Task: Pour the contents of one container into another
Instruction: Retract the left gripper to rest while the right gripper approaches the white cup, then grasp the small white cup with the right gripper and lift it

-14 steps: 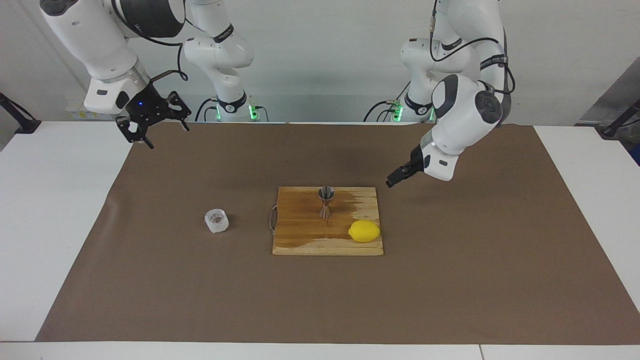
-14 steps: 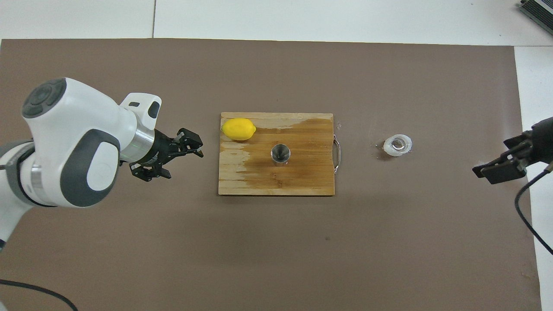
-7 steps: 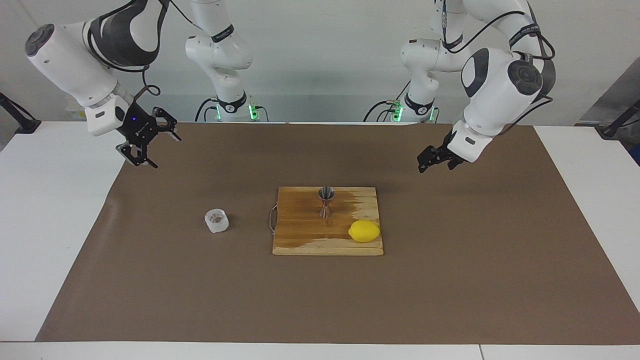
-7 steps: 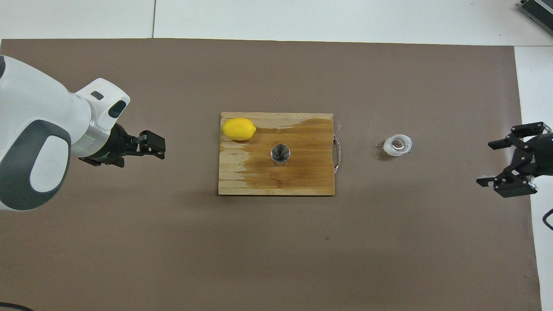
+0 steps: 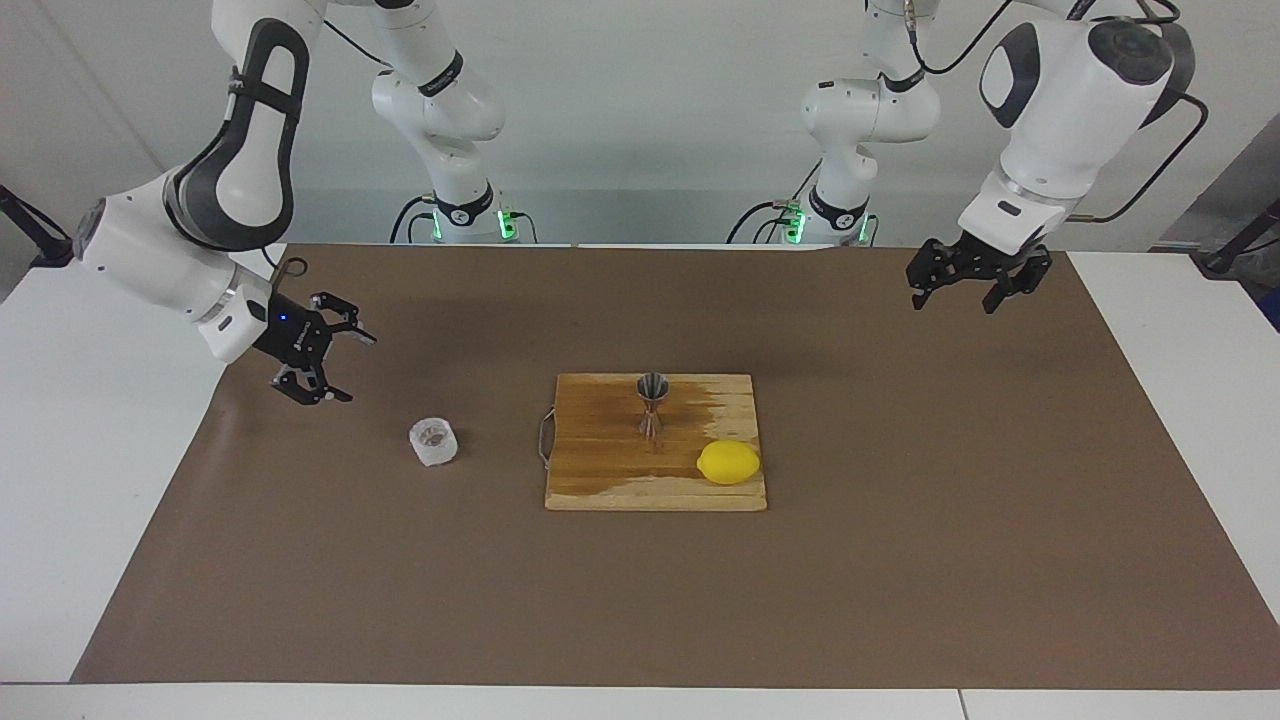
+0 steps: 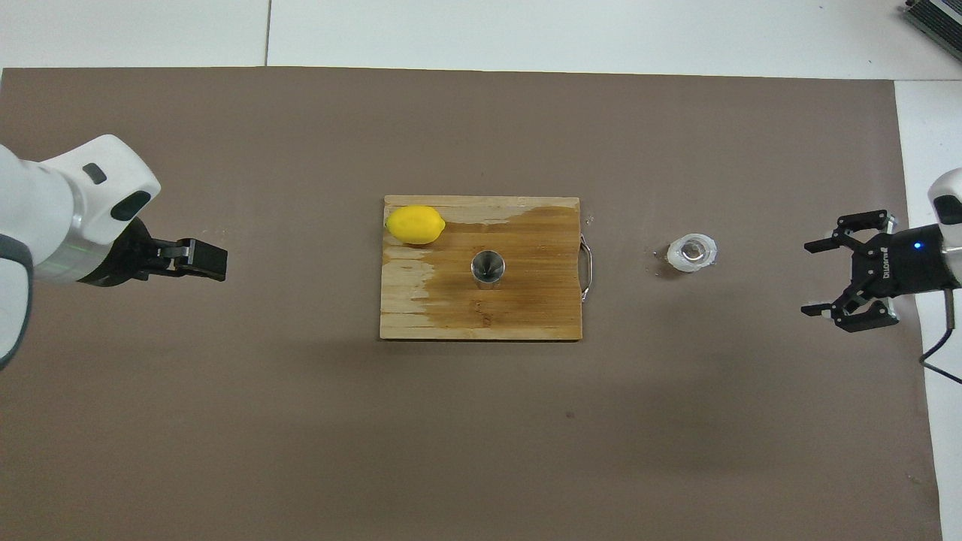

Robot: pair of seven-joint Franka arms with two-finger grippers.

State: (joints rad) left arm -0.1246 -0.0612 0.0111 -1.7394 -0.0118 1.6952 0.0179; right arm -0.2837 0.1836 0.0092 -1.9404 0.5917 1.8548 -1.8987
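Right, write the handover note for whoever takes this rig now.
Right hand: open, empty, in the air beside the cup, at the right arm's end of the table.
Left hand: open, empty, waiting over the mat at the left arm's end.
Jigger: upright on the cutting board, next to the lemon.
Done: nothing gripped, nothing poured.
Left: grip the cup, carry it to the jigger, pour.

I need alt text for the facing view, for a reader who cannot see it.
A translucent cup stands on brown paper beside a wooden board carrying a steel jigger and a lemon. The right hand, open, hovers near the cup; the left hand, open, hangs apart.
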